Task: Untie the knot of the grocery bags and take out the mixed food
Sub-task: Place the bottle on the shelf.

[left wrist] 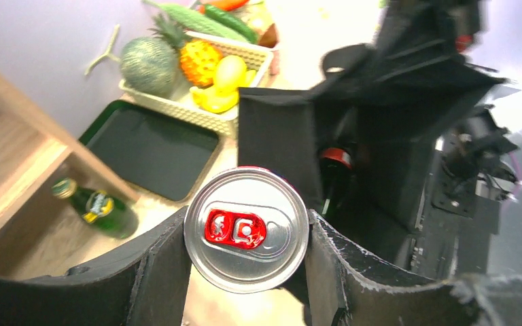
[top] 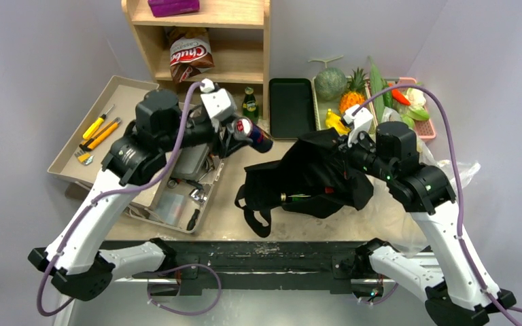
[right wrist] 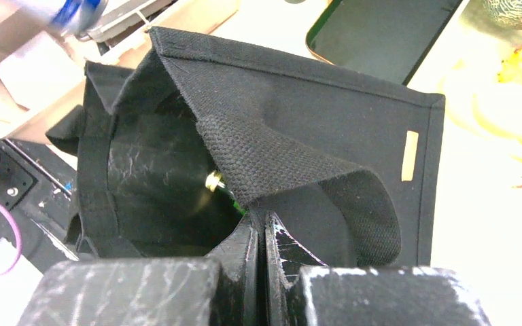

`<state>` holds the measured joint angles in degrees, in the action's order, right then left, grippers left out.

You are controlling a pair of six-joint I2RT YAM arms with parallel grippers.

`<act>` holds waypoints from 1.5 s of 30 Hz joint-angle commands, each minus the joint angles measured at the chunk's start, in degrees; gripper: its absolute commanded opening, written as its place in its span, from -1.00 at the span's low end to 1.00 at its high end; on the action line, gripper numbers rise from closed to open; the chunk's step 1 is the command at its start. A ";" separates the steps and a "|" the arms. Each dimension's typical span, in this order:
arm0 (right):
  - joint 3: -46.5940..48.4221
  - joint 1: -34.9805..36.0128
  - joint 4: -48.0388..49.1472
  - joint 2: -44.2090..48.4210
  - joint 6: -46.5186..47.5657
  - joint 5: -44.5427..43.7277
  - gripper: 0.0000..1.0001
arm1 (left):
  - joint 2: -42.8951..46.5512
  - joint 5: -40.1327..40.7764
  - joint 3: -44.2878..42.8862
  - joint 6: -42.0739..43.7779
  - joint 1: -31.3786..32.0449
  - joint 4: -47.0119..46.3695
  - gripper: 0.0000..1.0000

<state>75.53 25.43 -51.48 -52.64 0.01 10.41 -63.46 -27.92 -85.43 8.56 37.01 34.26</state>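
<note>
Left gripper (left wrist: pixel 247 239), closest to its wrist camera: black fingers (left wrist: pixel 166 265) parted about halfway and clamped on either side of a drink can (left wrist: pixel 246 229), silver lid and red tab turned to the lens. Held in the air over the table (top: pixel 225 204), between the wooden shelf (top: pixel 255 41) and the black cloth bag (top: pixel 312 178), touching neither.

Right gripper (right wrist: pixel 262 227): clenched tight, fingertips pressed together on a fold of the cloth bag's rim, that edge raised and the mouth gaping toward the left arm.

Inside the cloth bag: green bottle with a gold cap (right wrist: pixel 216 183) lying against the dark lining; in the left wrist view, a dark bottle with a red cap (left wrist: pixel 335 159). Rest of the contents too dark to tell.

See-through plastic bag (top: pixel 463 171): crumpled on the table at far right, partly under the right arm.

Cream basket (top: pixel 321 109), behind the cloth bag: round green melon (top: pixel 329 83), pineapple (top: pixel 353 96), yellow fruit (top: pixel 336 122).

Pink basket (top: pixel 429 132), just beside the cream one: long cucumber, red pepper (top: pixel 401 97), leafy greens (top: pixel 416 98).

Flat black tray (top: pixel 291 107): between the shelf and the cream basket.

On the shelf: chip packet (top: pixel 190 54) at mid level, green bottle (top: pixel 249 103) at the bottom.

Beige tray (top: pixel 119 88), far left: yellow-handled tools (top: pixel 98 129)
</note>
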 commanded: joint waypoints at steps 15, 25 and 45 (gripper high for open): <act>0.76 -0.24 -9.79 6.15 6.64 0.59 -1.00 | -32.56 17.68 -10.57 6.89 -6.62 -12.95 -1.00; 1.48 -0.41 -9.88 5.62 7.72 -0.64 -1.00 | -44.84 25.17 -15.32 10.61 -10.14 -19.40 -1.00; 1.17 -0.89 -9.51 5.28 7.80 -0.44 -1.00 | -47.96 29.18 -11.98 10.40 -15.96 -25.82 -1.00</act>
<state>74.98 25.06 -60.10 -47.22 6.70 11.29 -111.90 -0.95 -96.66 19.29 22.76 16.75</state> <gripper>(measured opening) 0.008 0.536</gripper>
